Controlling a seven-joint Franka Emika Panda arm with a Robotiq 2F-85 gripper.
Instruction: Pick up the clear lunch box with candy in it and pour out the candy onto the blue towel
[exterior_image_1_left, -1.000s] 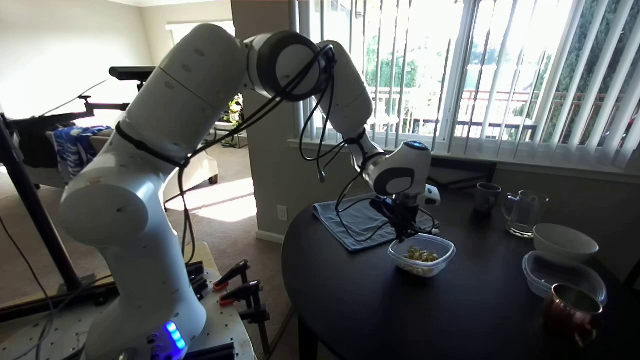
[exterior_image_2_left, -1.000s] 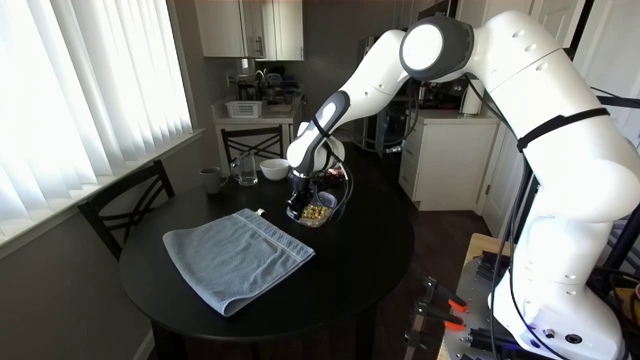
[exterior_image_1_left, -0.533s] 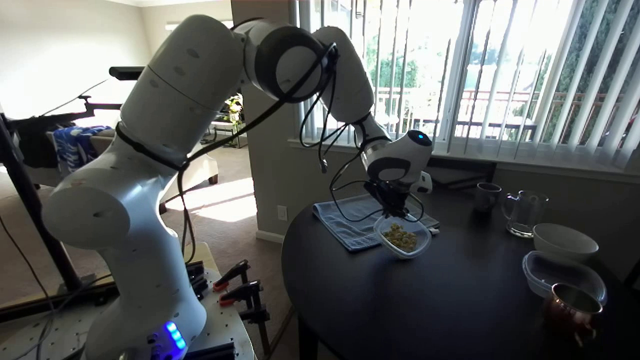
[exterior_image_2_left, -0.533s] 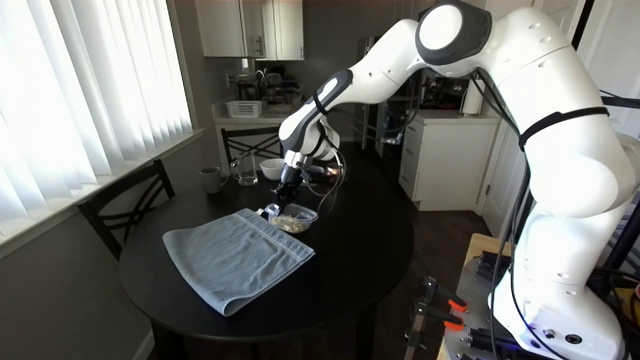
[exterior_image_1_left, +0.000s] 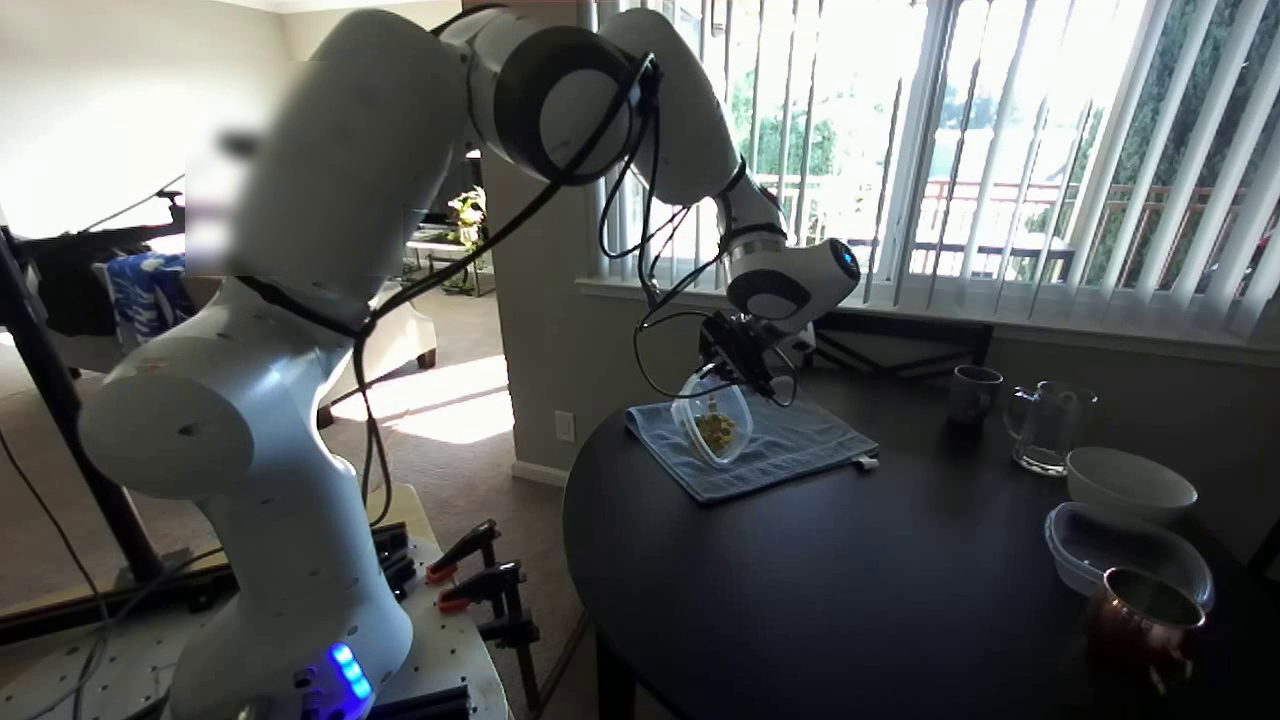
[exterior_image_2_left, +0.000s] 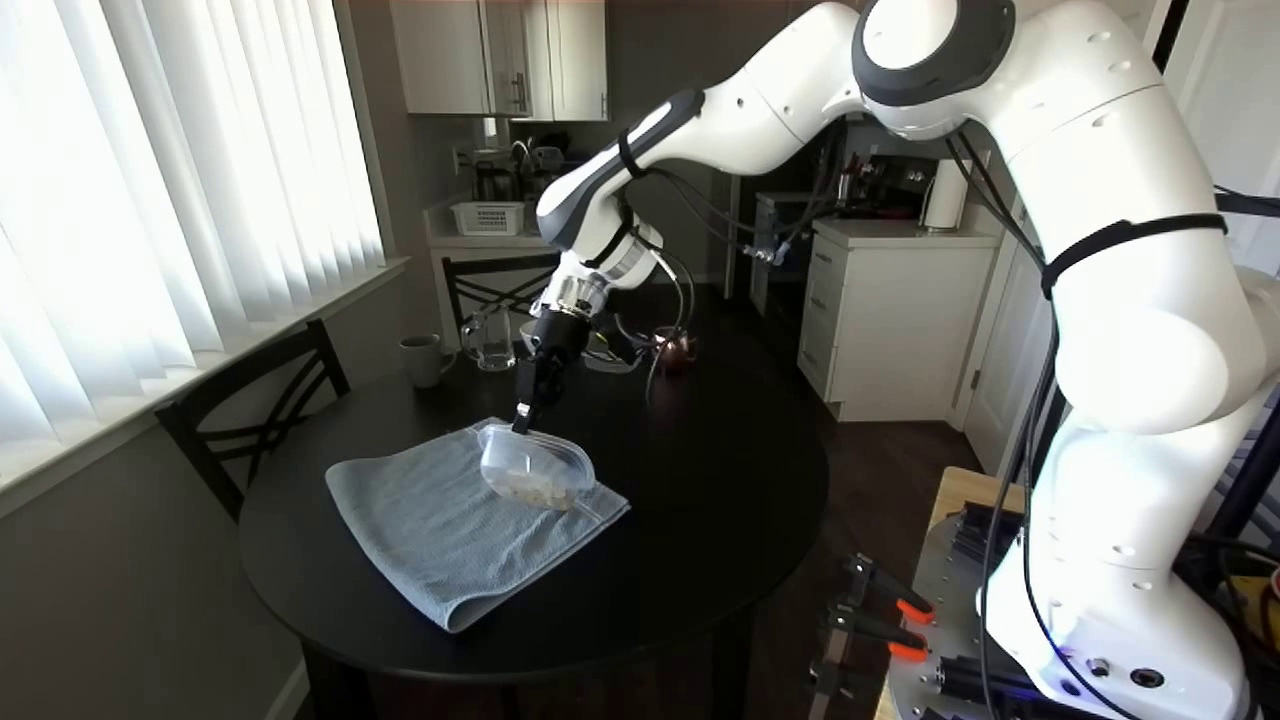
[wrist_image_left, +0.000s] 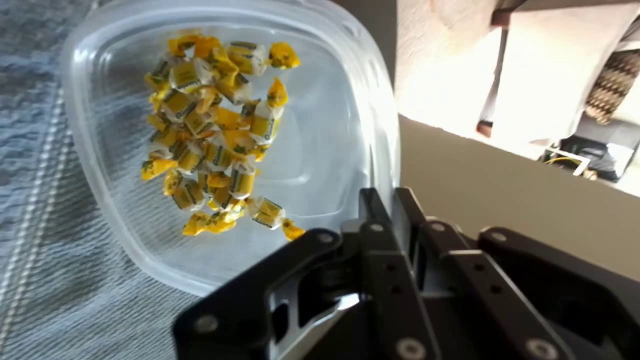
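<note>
The clear lunch box (wrist_image_left: 320, 130) is held by its rim and hangs steeply tilted over the blue towel; it also shows in both exterior views (exterior_image_1_left: 726, 398) (exterior_image_2_left: 515, 455). The candy (wrist_image_left: 210, 135) is many yellow-wrapped pieces, gathered inside toward the lower side of the box (exterior_image_1_left: 716, 432). My gripper (wrist_image_left: 386, 197) is shut on the box rim, one finger inside and one outside; in an exterior view its fingertips (exterior_image_2_left: 522, 415) are at the box's upper edge. The blue towel (exterior_image_2_left: 420, 520) lies flat on the table, with no candy seen on it (exterior_image_1_left: 800, 445).
The round dark table (exterior_image_1_left: 800, 620) also bears a grey mug (exterior_image_1_left: 973, 395), a glass mug (exterior_image_1_left: 1050, 430), a white bowl (exterior_image_1_left: 1130, 482), another clear container (exterior_image_1_left: 1080, 560) and a copper mug (exterior_image_1_left: 1145, 625). A dark chair (exterior_image_2_left: 270, 400) stands by the window.
My gripper has carried the lunch box from beside the towel to above it. The box has gone from nearly level to steeply tilted, with candy still inside.
</note>
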